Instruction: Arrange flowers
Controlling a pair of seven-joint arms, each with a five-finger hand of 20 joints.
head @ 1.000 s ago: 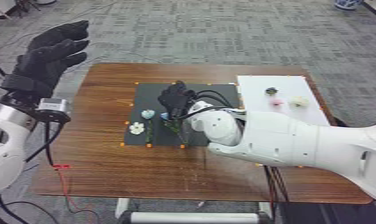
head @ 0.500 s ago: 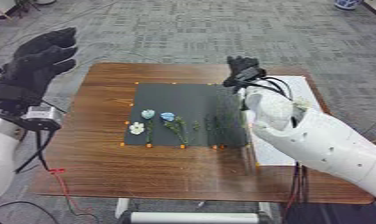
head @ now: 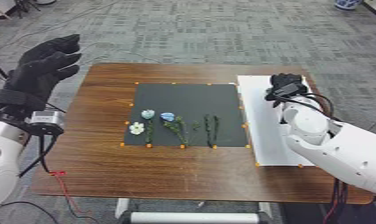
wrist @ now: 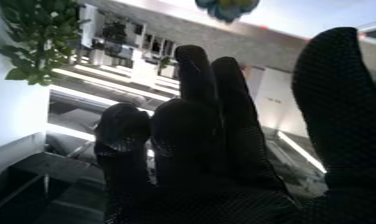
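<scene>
Spread right robot hand (head: 287, 86) blocking white board's (head: 266, 131) far end, relaxed left robot hand (head: 40, 70), brown table (head: 91, 172)

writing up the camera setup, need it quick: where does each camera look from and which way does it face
head view: on the robot's head, facing forward and down at the table; shows both white arms, left hand and right hand
right wrist view: on the right wrist, facing past that hand's black glove into the room, toward green leaves and light strips
shared: the right hand
</scene>
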